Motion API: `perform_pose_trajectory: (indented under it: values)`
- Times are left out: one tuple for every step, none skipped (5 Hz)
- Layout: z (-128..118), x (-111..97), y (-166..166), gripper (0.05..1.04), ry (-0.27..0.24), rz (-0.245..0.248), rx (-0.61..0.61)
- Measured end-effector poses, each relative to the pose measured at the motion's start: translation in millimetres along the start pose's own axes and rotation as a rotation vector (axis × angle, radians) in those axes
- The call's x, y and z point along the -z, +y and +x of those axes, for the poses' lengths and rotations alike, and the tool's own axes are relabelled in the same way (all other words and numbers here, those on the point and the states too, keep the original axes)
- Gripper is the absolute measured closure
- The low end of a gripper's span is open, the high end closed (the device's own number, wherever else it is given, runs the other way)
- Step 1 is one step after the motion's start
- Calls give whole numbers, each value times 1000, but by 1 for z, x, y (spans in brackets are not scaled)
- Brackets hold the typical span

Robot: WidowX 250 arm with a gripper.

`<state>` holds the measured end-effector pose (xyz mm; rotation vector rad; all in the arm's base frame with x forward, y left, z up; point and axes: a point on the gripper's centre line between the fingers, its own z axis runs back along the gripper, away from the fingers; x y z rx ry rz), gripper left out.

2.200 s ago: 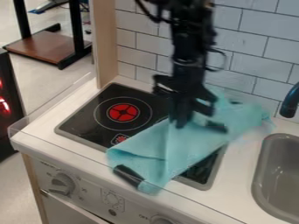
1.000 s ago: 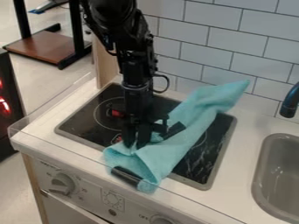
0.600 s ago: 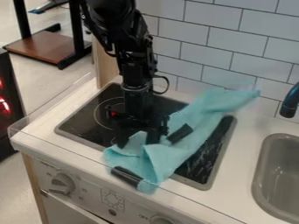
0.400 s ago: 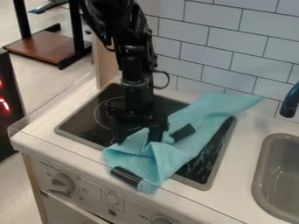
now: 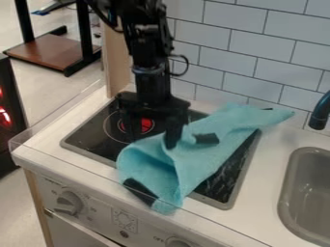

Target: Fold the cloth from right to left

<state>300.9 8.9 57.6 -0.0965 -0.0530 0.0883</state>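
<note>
Pincer [image 5: 152,140] open, fingers spread apart and pointing down over the stove's left half. Right-hand finger in front of the cloth's upper left edge; contact cannot be told. Arm [image 5: 147,53] enters from the top edge, left of centre, forearm close to upright, wrist above the stove.

Red burner disc [image 5: 140,126] visible between the fingers. Cloth [image 5: 205,157], light blue, lies slantwise across the stove [image 5: 93,144], bunched and rounded at the near left, its far end reaching back right toward the tiled wall [image 5: 219,36]. Dark piece on its middle [image 5: 206,139]; another dark piece at its near end [image 5: 139,190].

Against the earlier frame: pincer sits higher, fingers clear of the near folds; the burner disc has come into sight. Cloth's near left part has changed from a creased peak to a smoother, rounder bulge.

Outward: white table [image 5: 263,178], grey sink [image 5: 285,190] at right, dark tap [image 5: 320,113] above it.
</note>
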Motion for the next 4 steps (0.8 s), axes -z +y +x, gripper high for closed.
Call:
perform_pose_trajectory:
  values:
    - [-1,-24,-1,84,-76,5,1]
    - [-2,-42,-3,84,-134,-1,-4]
    - [-5,-50,-4,83,-157,0,-10]
    - [-7,-50,-9,83,-143,-31,34]
